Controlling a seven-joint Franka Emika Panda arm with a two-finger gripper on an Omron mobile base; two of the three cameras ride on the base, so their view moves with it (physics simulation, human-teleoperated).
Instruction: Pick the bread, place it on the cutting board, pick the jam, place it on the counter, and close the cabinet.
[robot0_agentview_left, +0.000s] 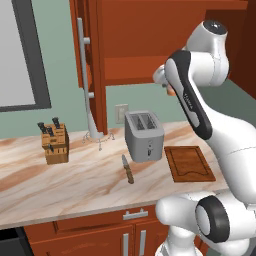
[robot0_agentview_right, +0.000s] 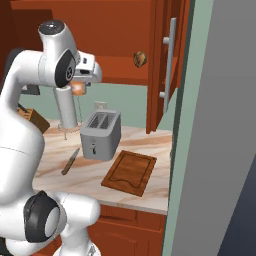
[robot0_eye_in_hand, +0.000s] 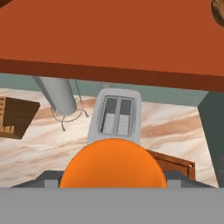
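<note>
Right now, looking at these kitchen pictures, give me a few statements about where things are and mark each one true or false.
1. The jam is held in the gripper, up in the air above the counter. True.
2. The bread lies on the cutting board. False: it sits on the shelf inside the cabinet, and the board is bare.
3. The cabinet door is shut. False: it stands open, showing the shelf inside.
4. A knife lies on the counter in front of the toaster. True.
5. The knife block stands on the cutting board. False: it stands on the counter, on the far side of the toaster from the board.
</note>
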